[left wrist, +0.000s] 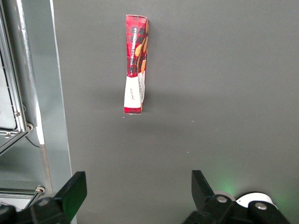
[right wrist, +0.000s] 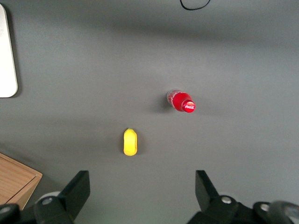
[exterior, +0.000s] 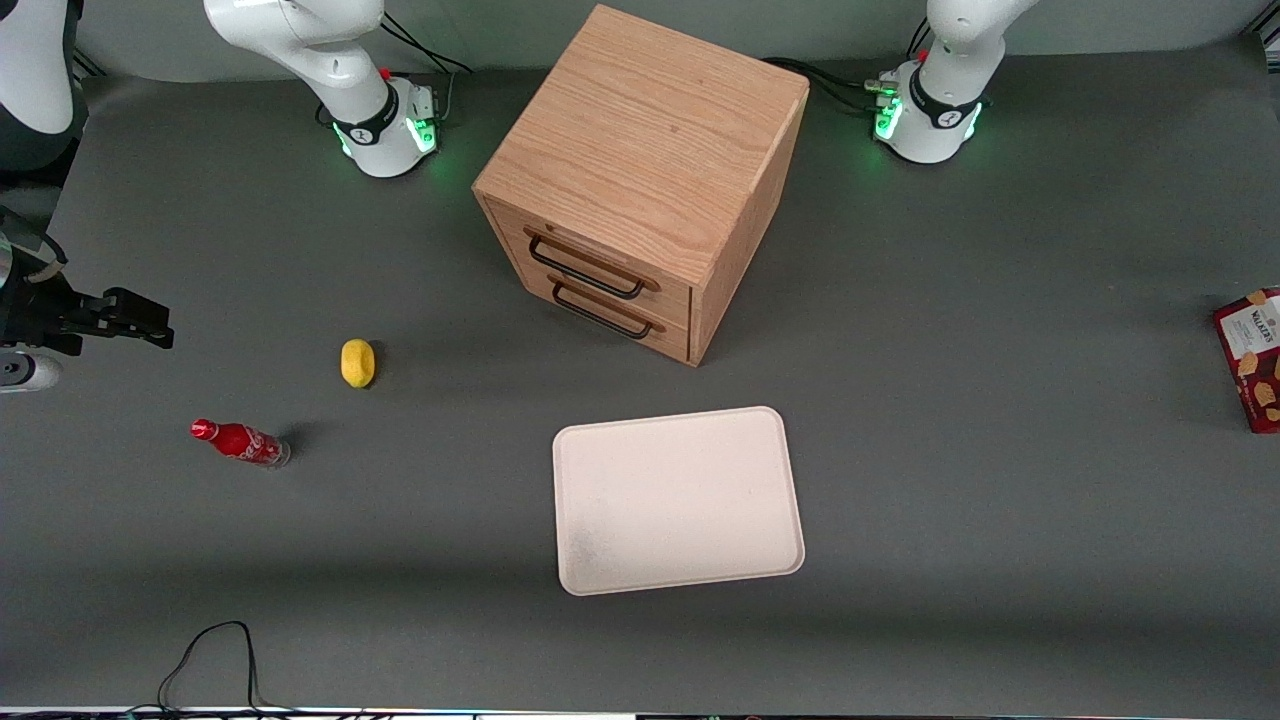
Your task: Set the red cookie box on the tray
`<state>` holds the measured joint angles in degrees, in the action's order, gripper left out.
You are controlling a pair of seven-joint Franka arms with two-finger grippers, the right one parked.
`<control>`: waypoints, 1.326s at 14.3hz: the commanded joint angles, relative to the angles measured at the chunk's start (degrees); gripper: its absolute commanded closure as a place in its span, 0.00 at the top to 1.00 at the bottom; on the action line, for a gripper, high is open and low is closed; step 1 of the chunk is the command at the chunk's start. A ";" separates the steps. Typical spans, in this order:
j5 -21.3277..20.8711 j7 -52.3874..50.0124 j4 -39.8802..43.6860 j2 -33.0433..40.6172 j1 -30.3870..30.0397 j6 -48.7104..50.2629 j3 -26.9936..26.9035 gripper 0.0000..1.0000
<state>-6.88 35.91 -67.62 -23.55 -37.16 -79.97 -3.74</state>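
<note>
Way out at the working arm's end of the desk (exterior: 1000, 420), about three o'clock from the tray (exterior: 678, 498), the red cookie box (left wrist: 136, 65) is lying, well apart from it. The pincer (left wrist: 135, 196) is hanging above the desk with its fingers spread wide, gripping nothing. The box is sitting right by the desk's edge, so a clumsy grab could be knocking it off. Being thin and long, it might also be slipping or tipping during the carry.

White, rounded arm (exterior: 960, 40) on a base (exterior: 930, 120) ringed in black and glowing green — black cables trail from it; the hand (left wrist: 135, 196) has two black fingers (left wrist: 72, 191) (wedge-shaped).
</note>
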 commanded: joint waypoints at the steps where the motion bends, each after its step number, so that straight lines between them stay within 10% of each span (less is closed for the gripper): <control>1: -0.32 1.01 -3.28 -0.71 -1.33 -4.90 0.58 1.00; 9: 3.10 0.66 -25.97 -3.77 -2.74 -34.52 0.49 0.99; 19: 4.25 0.57 -26.51 -11.78 -2.31 -45.19 0.66 0.99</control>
<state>-3.23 36.14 -94.08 -35.49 -39.59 -124.59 -3.07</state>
